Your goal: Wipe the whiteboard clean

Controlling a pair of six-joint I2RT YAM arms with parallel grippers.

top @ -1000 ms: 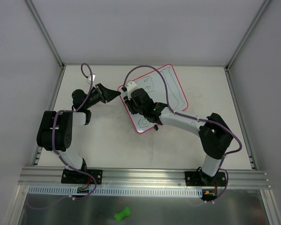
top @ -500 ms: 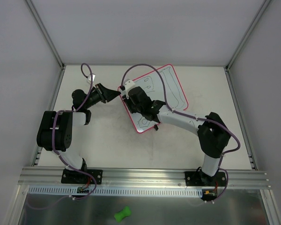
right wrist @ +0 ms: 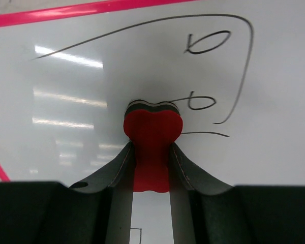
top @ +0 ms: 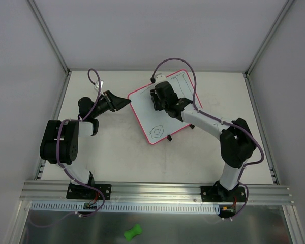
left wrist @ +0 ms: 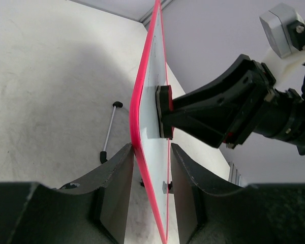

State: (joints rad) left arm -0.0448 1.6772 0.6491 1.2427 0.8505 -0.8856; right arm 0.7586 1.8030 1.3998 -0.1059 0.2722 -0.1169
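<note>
Where the right tool (right wrist: pixel 151 152) meets the board, its two fingers are closed tight on a red bone-shaped eraser (right wrist: pixel 152 129). The eraser's dark felt face is pressed flat against the whiteboard (right wrist: pixel 66 101). Just beyond the eraser's rounded end lie marker doodles (right wrist: pixel 206 43): two small loops, a short stroke, and a long curved line that bends around them. In the overhead view the right arm reaches across the board from its right side, with the tool over the far half.

The left tool (left wrist: pixel 151 146) is partly closed on the whiteboard's left corner, one finger against each face, with the pink frame running between them.

The whiteboard itself stands tilted up on the table (top: pixel 117 152), toward the far side and between the two arms. It is turned at an angle, so one corner points at the near edge. A small hexagon-like sketch (top: pixel 156 130) sits near that corner.
</note>
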